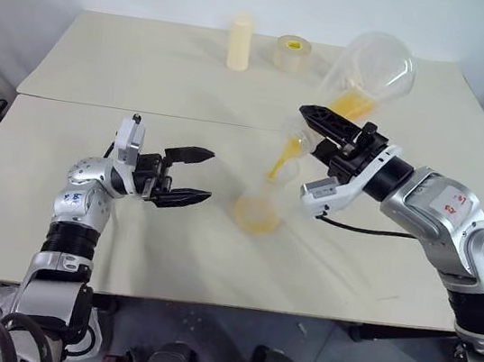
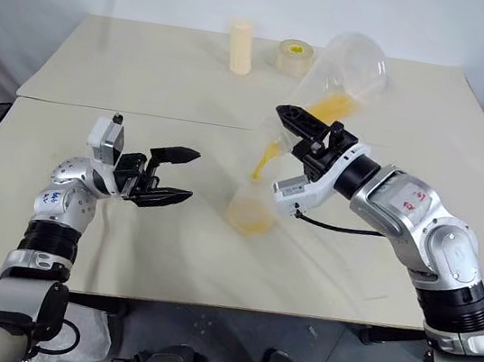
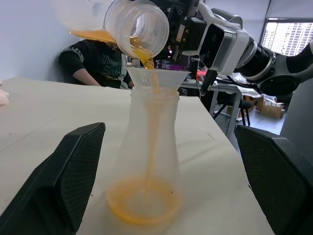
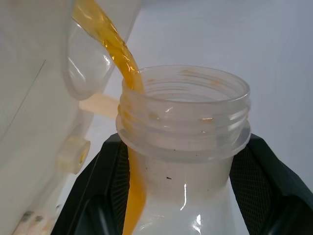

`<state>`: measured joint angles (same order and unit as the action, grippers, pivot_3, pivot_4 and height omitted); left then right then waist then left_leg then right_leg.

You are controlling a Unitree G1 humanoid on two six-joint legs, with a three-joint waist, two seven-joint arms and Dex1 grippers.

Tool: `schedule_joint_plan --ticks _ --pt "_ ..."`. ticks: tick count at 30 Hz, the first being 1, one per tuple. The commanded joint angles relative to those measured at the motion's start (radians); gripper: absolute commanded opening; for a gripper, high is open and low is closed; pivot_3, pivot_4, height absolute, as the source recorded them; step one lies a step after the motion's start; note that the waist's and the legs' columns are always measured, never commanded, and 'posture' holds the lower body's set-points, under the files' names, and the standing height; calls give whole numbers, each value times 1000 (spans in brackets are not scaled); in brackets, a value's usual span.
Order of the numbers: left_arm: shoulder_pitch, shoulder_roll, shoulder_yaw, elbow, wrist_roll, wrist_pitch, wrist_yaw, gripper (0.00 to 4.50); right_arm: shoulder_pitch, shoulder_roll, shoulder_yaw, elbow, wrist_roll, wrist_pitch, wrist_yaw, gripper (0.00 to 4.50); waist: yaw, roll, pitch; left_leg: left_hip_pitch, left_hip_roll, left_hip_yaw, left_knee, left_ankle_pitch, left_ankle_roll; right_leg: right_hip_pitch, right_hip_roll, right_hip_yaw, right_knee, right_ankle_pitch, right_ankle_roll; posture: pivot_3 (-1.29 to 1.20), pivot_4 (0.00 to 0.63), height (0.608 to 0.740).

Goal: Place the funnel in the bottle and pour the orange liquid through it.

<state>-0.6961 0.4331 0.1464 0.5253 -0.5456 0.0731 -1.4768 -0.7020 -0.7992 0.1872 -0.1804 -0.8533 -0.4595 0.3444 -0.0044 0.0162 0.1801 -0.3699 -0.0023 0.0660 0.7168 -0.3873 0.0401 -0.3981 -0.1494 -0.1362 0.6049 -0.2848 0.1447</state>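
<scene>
The bottle [image 1: 264,201] stands on the table between my arms with the funnel [image 1: 292,141] seated in its neck. My right gripper [image 1: 324,130] is shut on the neck of a rounder clear flask [image 1: 374,71], which is tipped mouth-down over the funnel. Orange liquid [image 3: 145,54] runs from the flask's mouth into the funnel [image 3: 157,78], streams down inside the bottle [image 3: 149,147], and pools in its base [image 1: 254,220]. More of it lies in the tilted flask. My left gripper [image 1: 210,175] is open just left of the bottle, not touching it.
A cream cylinder [image 1: 240,42] and a tape roll [image 1: 292,54] stand at the table's far edge, to the left of the flask. A seam [image 1: 143,112] joins two tabletops. A seated person [image 3: 100,61] is beyond the table in the left wrist view.
</scene>
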Motion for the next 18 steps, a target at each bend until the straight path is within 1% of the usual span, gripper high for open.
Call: schedule_joint_plan --ticks 1,18 --pt "-25 -4 2 -10 0 -13 -2 4500 -28 -20 -34 -7 -16 -17 -43 2445 0 0 0 0 0 0 0 0 0 0 0 0 0 0 0 0 150 740" --pt "-51 -5 -2 23 7 -24 -14 4500 -36 -37 -28 9 -83 -62 -100 2445 0 0 0 0 0 0 0 0 0 0 0 0 0 0 0 0 150 740"
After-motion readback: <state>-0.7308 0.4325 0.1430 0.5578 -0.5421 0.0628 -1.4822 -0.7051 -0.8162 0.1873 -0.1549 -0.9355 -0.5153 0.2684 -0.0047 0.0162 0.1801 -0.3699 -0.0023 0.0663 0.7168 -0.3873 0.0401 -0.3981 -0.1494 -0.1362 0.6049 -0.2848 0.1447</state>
